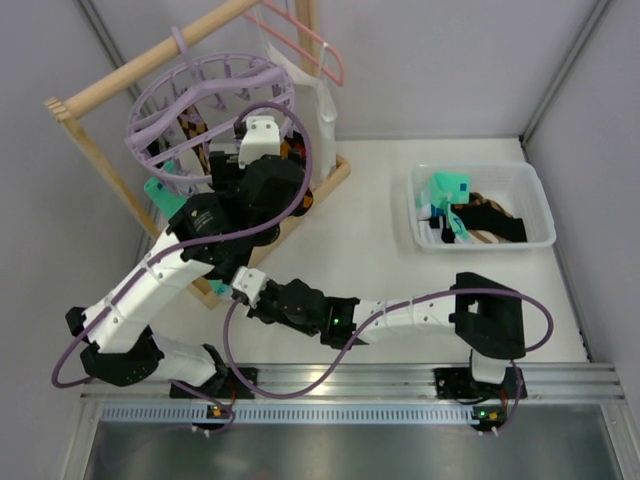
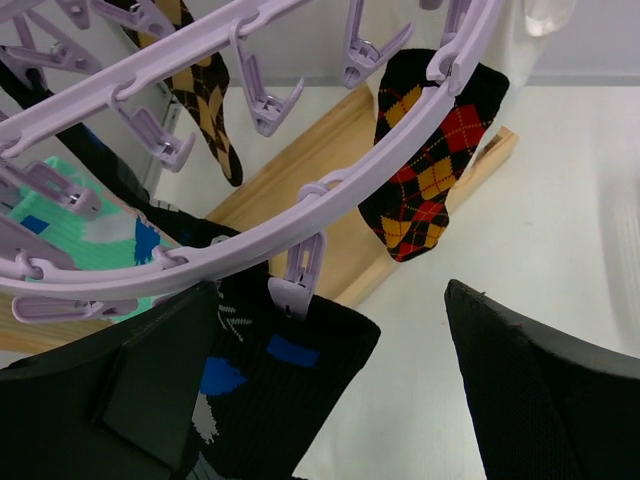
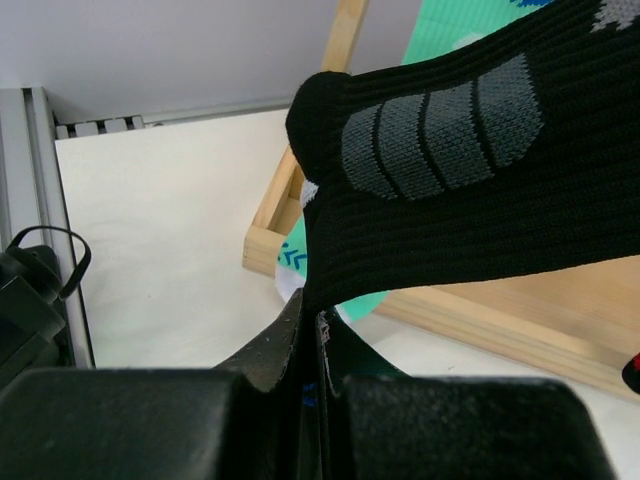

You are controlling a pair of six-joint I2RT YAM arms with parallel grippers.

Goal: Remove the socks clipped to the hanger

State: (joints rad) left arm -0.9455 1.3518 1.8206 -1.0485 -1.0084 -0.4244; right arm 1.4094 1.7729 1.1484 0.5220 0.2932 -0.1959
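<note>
Where the hanger point(image 2: 150, 72) hangs on the wooden rail point(image 1: 140, 62), several socks are clipped to it, among them a brown checked sock point(image 2: 205, 110), a mint-green sock point(image 2: 80, 235), a blue-marked black sock point(image 2: 290, 370) and a red-checked sock point(image 2: 430, 170). The left hand point(image 2: 330, 330), spread wide, flanks the blue-marked black sock just under the hanger's ring, gripping nothing. The right hand point(image 3: 312, 340), below the hanger, is pinched tight on the edge of a grey-ribbed black sock point(image 3: 450, 200). Right of the hanger lies bare surface point(image 1: 380, 220), then one white bin point(image 1: 480, 168) of socks.

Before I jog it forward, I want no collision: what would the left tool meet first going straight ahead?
Most likely the black sock hanging from a clip on the hanger, just ahead of the open left tool, though depth is unclear.
</note>
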